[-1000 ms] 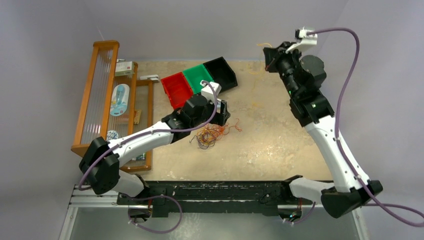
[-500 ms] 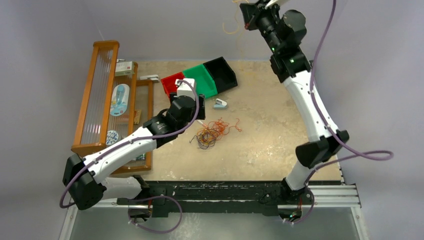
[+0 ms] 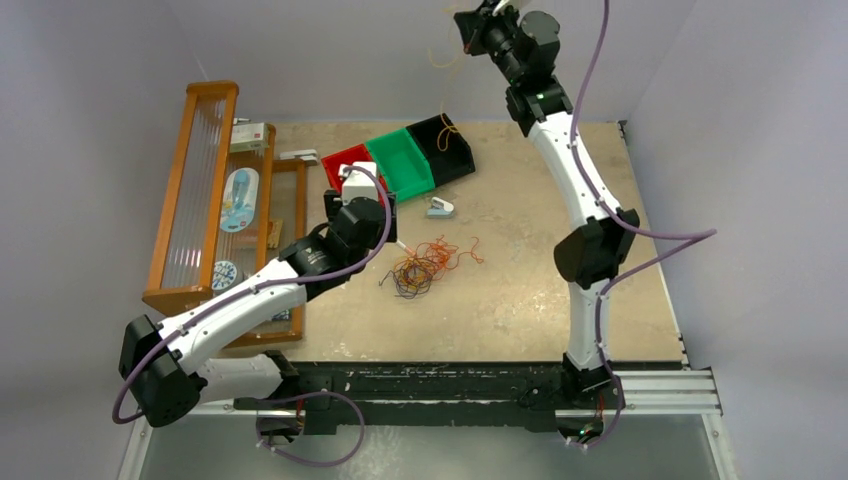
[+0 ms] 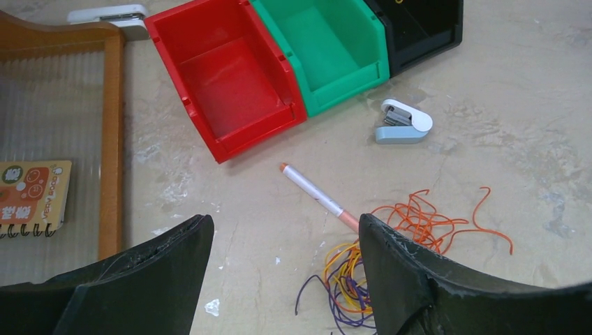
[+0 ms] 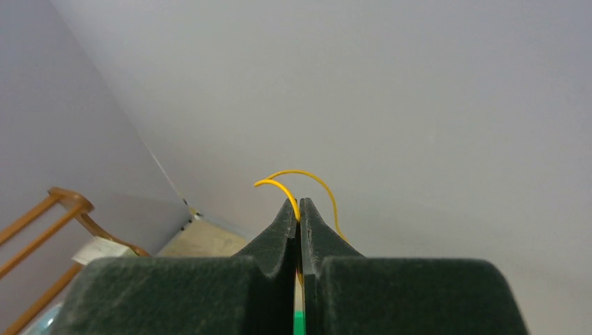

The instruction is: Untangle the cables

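Note:
The cables [image 3: 425, 265] lie in a tangle of orange, yellow and purple-dark loops mid-table. In the left wrist view the orange loops [image 4: 426, 220] spread right of the yellow and purple ones [image 4: 349, 279]. My left gripper [image 3: 360, 200] hovers open left of the tangle, above bare table, with nothing between its fingers [image 4: 283, 230]. My right gripper [image 3: 468, 20] is raised high at the back, shut on one yellow cable [image 5: 307, 174]. That cable [image 3: 446, 128] hangs down into the black bin [image 3: 462, 150].
Red bin [image 4: 223, 77], green bin [image 4: 328, 49] and the black one stand in a row at the back. A silver pen [image 4: 317, 195] and a small stapler [image 4: 403, 124] lie near the tangle. A wooden rack [image 3: 195, 190] with a notebook [image 4: 28, 199] lines the left side.
My right arm swung to the back left with the yellow cable, whose end now dangles in the black bin. My left gripper drew back to the left, away from the tangle.

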`<move>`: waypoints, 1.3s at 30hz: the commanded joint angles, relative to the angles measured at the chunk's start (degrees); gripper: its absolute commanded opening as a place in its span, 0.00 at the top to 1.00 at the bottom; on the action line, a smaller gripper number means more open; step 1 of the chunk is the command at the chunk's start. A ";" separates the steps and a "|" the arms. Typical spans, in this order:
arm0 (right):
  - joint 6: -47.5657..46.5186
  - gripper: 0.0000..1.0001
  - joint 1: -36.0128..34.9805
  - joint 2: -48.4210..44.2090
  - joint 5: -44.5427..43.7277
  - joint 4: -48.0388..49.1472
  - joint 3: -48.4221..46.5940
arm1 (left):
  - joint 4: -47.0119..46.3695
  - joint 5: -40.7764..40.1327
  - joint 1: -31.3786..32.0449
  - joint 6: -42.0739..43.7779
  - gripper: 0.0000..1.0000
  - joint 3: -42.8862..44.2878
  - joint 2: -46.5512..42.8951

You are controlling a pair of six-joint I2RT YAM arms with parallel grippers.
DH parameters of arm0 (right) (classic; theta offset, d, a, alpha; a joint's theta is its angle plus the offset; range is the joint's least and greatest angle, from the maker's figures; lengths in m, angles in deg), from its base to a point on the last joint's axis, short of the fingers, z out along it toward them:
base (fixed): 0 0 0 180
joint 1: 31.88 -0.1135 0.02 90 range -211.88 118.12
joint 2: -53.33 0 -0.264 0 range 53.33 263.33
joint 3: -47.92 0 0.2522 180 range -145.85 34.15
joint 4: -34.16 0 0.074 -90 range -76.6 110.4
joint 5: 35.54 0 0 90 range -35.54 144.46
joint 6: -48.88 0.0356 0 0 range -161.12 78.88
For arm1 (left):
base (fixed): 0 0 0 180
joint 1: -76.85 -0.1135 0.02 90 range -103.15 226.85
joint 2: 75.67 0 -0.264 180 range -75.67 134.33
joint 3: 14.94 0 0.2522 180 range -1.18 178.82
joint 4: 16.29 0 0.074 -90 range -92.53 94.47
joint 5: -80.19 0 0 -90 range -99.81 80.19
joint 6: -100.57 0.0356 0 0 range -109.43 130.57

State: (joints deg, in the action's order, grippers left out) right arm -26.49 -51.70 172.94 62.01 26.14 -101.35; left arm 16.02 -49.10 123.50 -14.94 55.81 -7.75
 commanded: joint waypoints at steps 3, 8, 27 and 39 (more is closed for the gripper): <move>2.14 1.00 0.74 4.45 3.99 4.27 1.80 | -0.47 -2.21 -0.44 0.01 0.25 -0.65 -1.01; 1.94 1.00 0.74 8.89 5.18 3.90 3.43 | -0.44 -1.78 -0.53 0.19 0.25 -1.06 -0.69; -4.03 0.99 0.74 16.95 2.18 1.40 8.17 | -0.36 -0.14 -0.90 0.00 0.25 -0.55 2.12; -6.24 0.81 0.74 20.39 3.75 -4.70 8.75 | -0.39 2.20 -0.95 -0.63 0.24 0.35 5.13</move>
State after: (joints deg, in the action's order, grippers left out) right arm -31.03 -50.85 192.83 64.32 24.06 -91.21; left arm 16.45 -48.21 122.93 -14.97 54.52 -3.55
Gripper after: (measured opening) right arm 0.127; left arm 0.756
